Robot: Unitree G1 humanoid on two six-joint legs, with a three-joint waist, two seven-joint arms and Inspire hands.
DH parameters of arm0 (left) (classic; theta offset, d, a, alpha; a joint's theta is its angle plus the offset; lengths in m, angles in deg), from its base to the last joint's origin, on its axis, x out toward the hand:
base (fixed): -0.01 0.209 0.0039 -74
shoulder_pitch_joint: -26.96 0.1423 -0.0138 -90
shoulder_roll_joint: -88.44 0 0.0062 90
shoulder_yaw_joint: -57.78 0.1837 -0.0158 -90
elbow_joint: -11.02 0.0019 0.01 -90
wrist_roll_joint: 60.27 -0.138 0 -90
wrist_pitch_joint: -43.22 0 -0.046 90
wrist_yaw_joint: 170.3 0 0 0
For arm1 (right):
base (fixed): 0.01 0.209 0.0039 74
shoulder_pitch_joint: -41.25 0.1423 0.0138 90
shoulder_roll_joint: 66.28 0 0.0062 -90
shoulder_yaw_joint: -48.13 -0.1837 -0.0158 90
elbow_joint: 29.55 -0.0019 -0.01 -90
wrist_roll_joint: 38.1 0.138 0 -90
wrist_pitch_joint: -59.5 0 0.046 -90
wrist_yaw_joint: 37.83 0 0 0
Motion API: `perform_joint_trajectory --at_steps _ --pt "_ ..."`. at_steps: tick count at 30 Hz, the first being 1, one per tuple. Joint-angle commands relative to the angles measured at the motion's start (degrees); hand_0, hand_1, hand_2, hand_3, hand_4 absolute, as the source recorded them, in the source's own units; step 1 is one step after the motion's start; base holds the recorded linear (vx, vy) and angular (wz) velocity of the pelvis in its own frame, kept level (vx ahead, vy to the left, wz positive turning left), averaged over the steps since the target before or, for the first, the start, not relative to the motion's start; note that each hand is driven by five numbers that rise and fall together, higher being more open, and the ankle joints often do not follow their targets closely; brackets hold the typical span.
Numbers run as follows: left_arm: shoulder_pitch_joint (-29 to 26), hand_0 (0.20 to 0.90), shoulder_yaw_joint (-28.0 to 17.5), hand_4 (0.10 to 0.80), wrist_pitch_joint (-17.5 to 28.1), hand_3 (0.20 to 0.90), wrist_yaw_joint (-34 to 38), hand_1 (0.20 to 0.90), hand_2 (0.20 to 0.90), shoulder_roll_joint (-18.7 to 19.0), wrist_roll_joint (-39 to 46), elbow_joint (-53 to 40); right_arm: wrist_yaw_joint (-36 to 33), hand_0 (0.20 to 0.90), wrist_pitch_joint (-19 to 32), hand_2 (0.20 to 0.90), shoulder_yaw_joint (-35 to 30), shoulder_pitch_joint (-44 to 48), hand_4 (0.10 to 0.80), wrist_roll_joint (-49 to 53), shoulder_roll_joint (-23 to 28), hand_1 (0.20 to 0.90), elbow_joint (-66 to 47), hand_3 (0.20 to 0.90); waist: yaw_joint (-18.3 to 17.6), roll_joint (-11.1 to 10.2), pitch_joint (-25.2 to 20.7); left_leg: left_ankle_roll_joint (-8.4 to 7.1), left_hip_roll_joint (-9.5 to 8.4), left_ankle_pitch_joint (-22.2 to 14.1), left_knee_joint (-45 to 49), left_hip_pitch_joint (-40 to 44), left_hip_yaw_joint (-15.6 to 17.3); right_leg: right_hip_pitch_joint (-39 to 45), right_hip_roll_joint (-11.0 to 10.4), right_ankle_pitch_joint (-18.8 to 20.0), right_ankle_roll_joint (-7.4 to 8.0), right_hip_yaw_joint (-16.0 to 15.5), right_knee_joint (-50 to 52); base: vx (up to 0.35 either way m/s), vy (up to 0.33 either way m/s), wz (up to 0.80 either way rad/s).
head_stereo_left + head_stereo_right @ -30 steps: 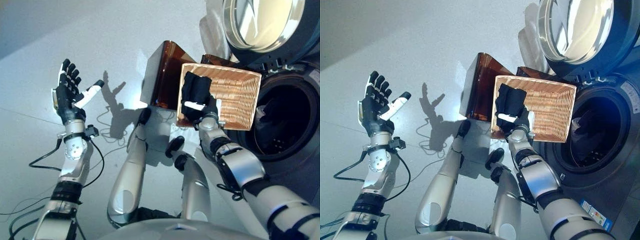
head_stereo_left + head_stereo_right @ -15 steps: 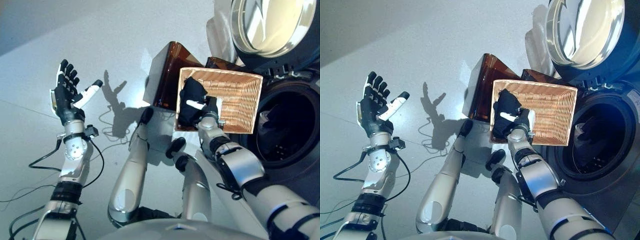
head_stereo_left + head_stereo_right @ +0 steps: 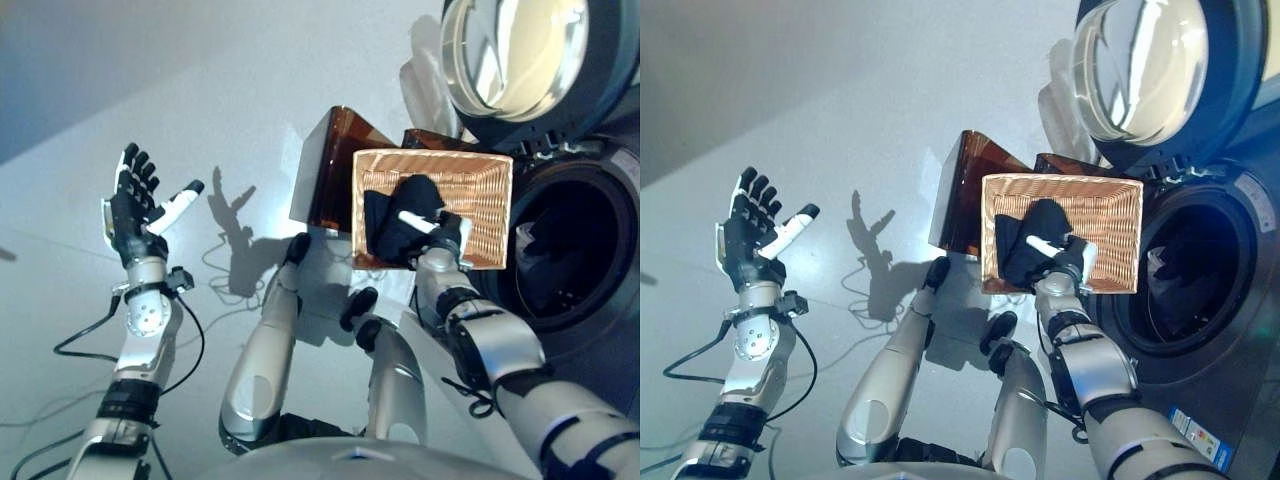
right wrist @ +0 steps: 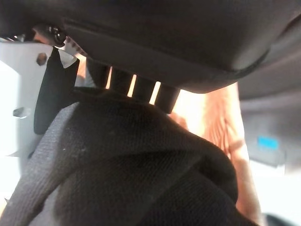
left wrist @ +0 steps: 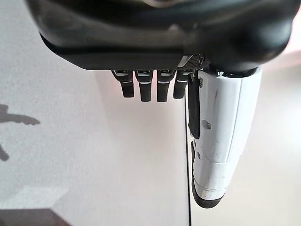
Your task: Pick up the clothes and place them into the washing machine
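A black cloth lies bunched in the near left part of a wicker basket that stands in front of the washing machine. My right hand is in the basket, its fingers and white-covered thumb curled on the black cloth, which fills the right wrist view. The washing machine's drum opening is just right of the basket, with dark clothing inside, and its round door is swung open above. My left hand is held up far to the left, open and holding nothing, with its thumb straight.
A brown translucent box stands against the basket's left side. The grey floor spreads to the left and beyond. A pale bag-like thing sits by the door.
My right hand has moved to the right inside the basket, and the black cloth has bunched up under it. The left hand stays raised and open. The camera has shifted slightly.
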Motion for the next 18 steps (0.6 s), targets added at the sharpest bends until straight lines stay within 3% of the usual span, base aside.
perform_joint_trajectory --at_steps 1,7,11,18 --pt "0.70 0.900 -2.49 0.800 5.65 0.900 -1.42 0.900 0.900 -0.84 -0.32 -0.50 0.97 0.200 7.97 0.200 -4.00 -5.48 0.300 11.02 3.23 0.200 -4.19 0.200 -2.67 3.18 -7.54 -1.63 -1.50 -5.07 1.96 -0.63 2.83 4.79 -1.06 7.29 2.34 2.41 -12.79 0.035 0.101 -0.19" --pt "2.61 0.900 -0.78 0.800 5.39 0.900 -2.89 0.900 0.900 -3.06 0.43 -0.91 6.36 0.200 15.61 0.200 -8.27 -9.20 0.300 25.93 -1.73 0.200 -13.35 0.200 -4.88 6.60 -8.79 -0.95 -1.48 -5.45 1.39 0.88 4.78 4.84 -1.48 8.12 2.87 5.02 -14.27 0.000 0.082 -0.27" --pt "2.89 0.900 2.79 0.800 5.31 0.900 -4.09 0.900 0.900 -4.44 1.07 0.00 10.68 0.200 20.58 0.200 -12.11 -8.44 0.300 37.36 -4.25 0.200 -16.06 0.200 -5.57 10.04 -9.25 -0.61 -1.89 -5.70 1.33 1.26 5.67 4.40 -2.12 8.17 3.14 6.41 -14.52 -0.001 0.072 -0.20" --pt "4.43 0.900 6.68 0.800 4.86 0.900 -5.75 0.900 0.900 -4.97 1.19 -0.06 13.69 0.200 26.05 0.200 -15.83 -5.63 0.300 46.22 -6.03 0.200 -20.44 0.200 -5.89 14.79 -9.66 -0.37 -2.68 -5.87 1.10 1.27 6.18 3.04 -2.81 7.30 3.08 7.84 -12.91 0.002 0.041 -0.08"
